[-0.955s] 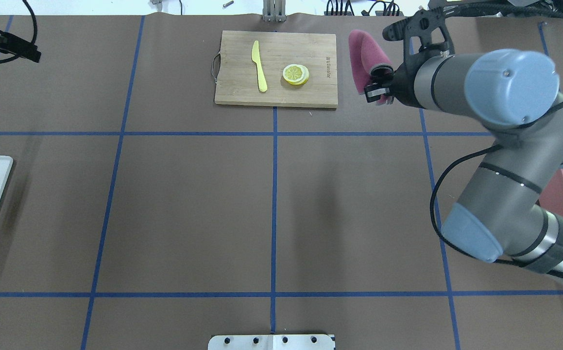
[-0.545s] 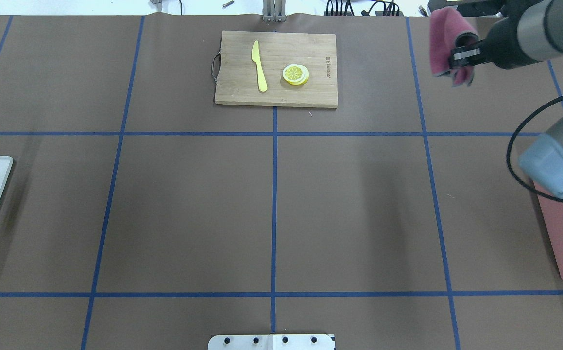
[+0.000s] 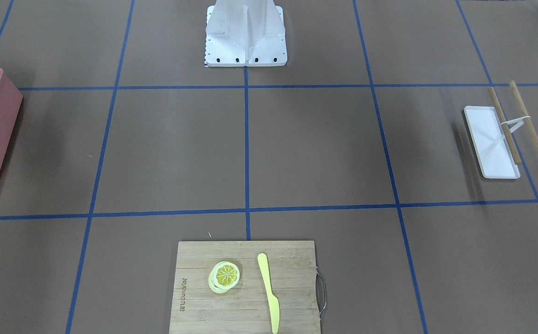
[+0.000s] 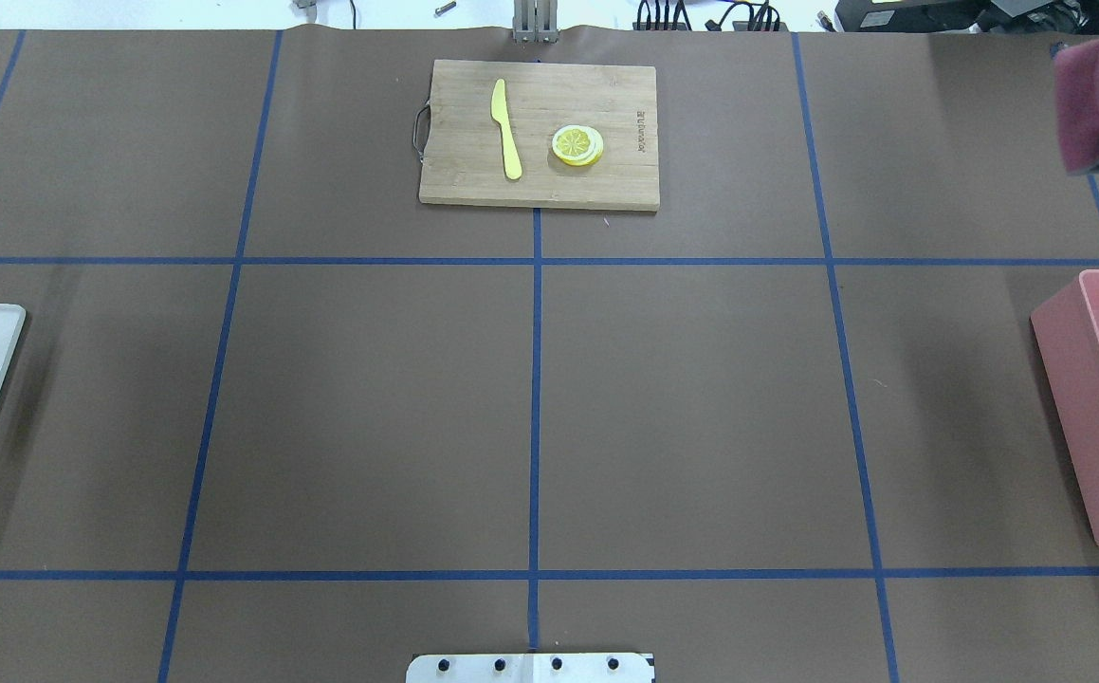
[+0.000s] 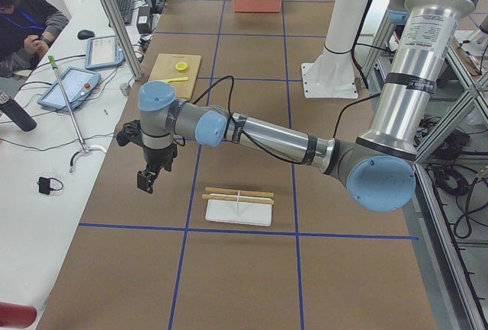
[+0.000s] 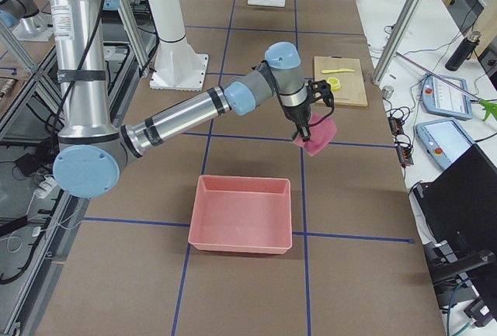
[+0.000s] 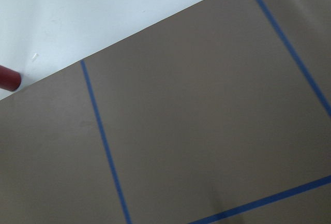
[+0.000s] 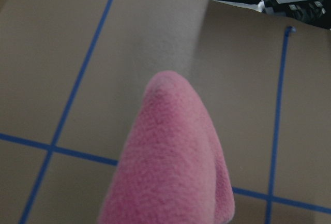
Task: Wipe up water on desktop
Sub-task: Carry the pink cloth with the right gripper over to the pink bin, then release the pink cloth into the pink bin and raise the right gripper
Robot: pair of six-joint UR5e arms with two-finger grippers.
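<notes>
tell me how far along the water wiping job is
Done, apparently: no wet patch shows on the desktop in the overhead or front view. In hand: the right gripper holds the pink cloth clear of the surface, toward the table's far right. Left, probably: dropping the cloth, perhaps into the pink bin close by. The left gripper hangs over the other end.

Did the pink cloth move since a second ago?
Yes. The pink cloth, held by the right tool, has gone to the overhead view's right, away from the cutting board, nearly to the picture's edge.
</notes>
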